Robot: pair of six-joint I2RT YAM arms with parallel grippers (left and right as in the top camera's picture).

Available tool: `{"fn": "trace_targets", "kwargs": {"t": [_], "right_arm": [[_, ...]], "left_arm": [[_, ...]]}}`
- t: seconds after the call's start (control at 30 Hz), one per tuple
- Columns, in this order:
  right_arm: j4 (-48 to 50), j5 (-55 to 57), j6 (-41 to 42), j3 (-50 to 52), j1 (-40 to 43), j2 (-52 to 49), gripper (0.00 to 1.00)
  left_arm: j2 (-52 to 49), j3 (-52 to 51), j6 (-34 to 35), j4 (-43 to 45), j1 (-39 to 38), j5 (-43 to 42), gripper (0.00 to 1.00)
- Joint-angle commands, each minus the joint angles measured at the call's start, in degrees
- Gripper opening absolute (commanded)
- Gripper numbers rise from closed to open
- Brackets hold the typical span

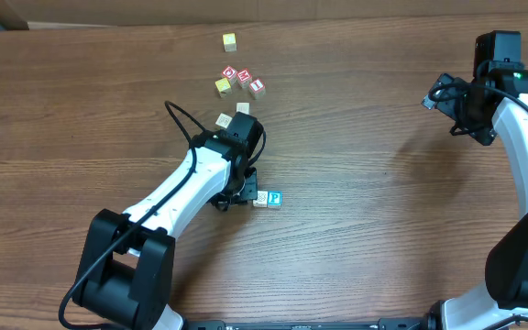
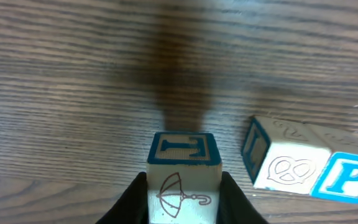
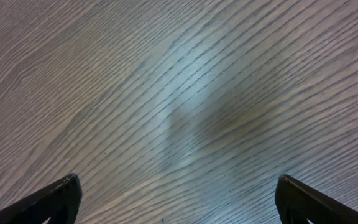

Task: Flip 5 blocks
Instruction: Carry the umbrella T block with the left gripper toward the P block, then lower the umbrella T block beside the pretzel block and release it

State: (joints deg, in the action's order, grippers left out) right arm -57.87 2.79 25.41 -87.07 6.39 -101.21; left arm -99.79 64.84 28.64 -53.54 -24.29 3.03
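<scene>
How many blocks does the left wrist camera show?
3: umbrella block in the left gripper; pretzel block to its right; blue P block touching that one.

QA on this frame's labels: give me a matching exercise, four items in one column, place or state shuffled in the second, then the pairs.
Items
1. umbrella block
2. P block
3. pretzel block
4. right gripper

Place or state
A. open over bare table
B. on the table, end of the pair farther from the left gripper
C. held in the left gripper
D. on the table, touching the P block, on the side nearer the left gripper

Pairs: 1-C, 2-B, 3-D, 4-A
</scene>
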Motion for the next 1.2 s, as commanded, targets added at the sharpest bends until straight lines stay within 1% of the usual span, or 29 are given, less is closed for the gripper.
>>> {"fn": "trace_targets", "kwargs": {"t": [0.0,0.1,0.13,0.17,0.23,0.3,0.53,0.57,0.63,0.7,0.8,0.97,1.17], "right_arm": [[0.31,0.07,-0.35,-0.74,0.07,0.85,1.00],[0.31,0.07,-0.35,-0.74,0.07,0.85,1.00],[0.33,0.07,-0.35,-0.74,0.07,0.85,1.00],[0.33,0.07,-0.35,-0.74,0.07,0.85,1.00],[0.33,0.07,-0.35,-0.74,0.07,0.85,1.00],[0.31,0.07,-0.35,-0.74,0.07,0.85,1.00],[0.33,0.07,-0.35,-0.76,0.07,0.85,1.00],[0.33,0.07,-0.35,-0.76,0.07,0.85,1.00],[0.33,0.07,-0.35,-0.74,0.07,0.85,1.00],[0.31,0.07,-0.35,-0.76,0.07,0.85,1.00],[0.33,0.07,-0.35,-0.74,0.07,0.85,1.00],[0.33,0.07,-0.35,-0.74,0.07,0.85,1.00],[0.33,0.07,-0.35,-0.74,0.07,0.85,1.00]], "left_arm": [[-0.11,-0.46,1.18,0.31,-0.11,-0.11,0.35],[-0.11,-0.46,1.18,0.28,-0.09,-0.11,0.40],[-0.11,-0.46,1.18,0.31,-0.09,-0.11,0.45],[-0.11,-0.44,1.18,0.33,-0.09,-0.11,0.47],[-0.09,0.07,0.94,0.02,-0.04,-0.31,0.47],[-0.04,1.81,-0.07,-1.55,0.02,-0.28,0.44],[-0.04,13.86,-0.33,-13.03,1.79,1.66,0.41],[-0.04,14.82,-0.33,-14.62,2.16,2.21,0.34],[-0.04,15.08,-0.07,-16.83,2.93,2.29,0.04],[-0.07,13.88,0.17,-18.12,3.61,2.34,0.04],[-0.07,9.77,1.01,-17.77,4.09,2.32,0.04],[-0.09,1.29,1.90,-11.76,4.09,1.49,0.04],[-0.09,-4.11,1.81,-5.40,4.09,0.39,0.04]]}}
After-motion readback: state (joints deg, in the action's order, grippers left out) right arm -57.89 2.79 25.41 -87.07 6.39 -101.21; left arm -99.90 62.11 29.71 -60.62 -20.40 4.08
